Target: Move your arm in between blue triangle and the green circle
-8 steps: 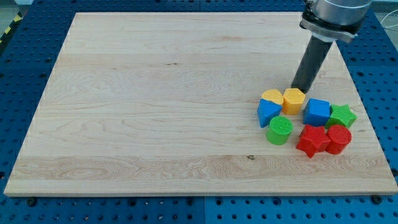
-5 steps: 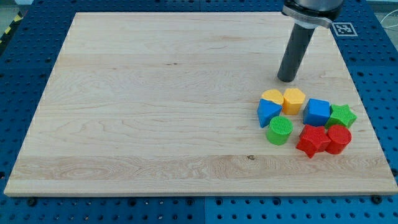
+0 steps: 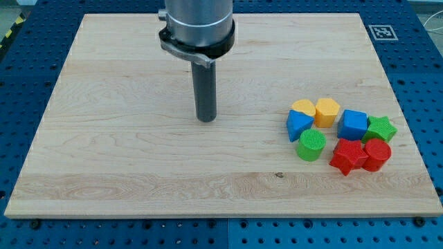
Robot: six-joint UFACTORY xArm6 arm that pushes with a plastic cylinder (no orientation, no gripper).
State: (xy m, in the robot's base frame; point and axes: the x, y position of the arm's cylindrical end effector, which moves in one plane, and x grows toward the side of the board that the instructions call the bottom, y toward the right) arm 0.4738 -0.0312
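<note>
The blue triangle (image 3: 298,125) lies at the board's right, with the green circle (image 3: 311,145) just below and right of it, nearly touching. My tip (image 3: 205,118) rests on the bare board well to the left of both, about level with the blue triangle. The dark rod rises from it to the arm at the view's top.
Around the pair sit a yellow half-round block (image 3: 302,107), a yellow block (image 3: 327,111), a blue block (image 3: 353,124), a green star (image 3: 381,128), a red star (image 3: 347,155) and a red round block (image 3: 377,153). The wooden board (image 3: 138,159) ends near these blocks on the right.
My tip has moved far left and slightly down, from just above the yellow blocks to the board's middle. The blocks have not moved.
</note>
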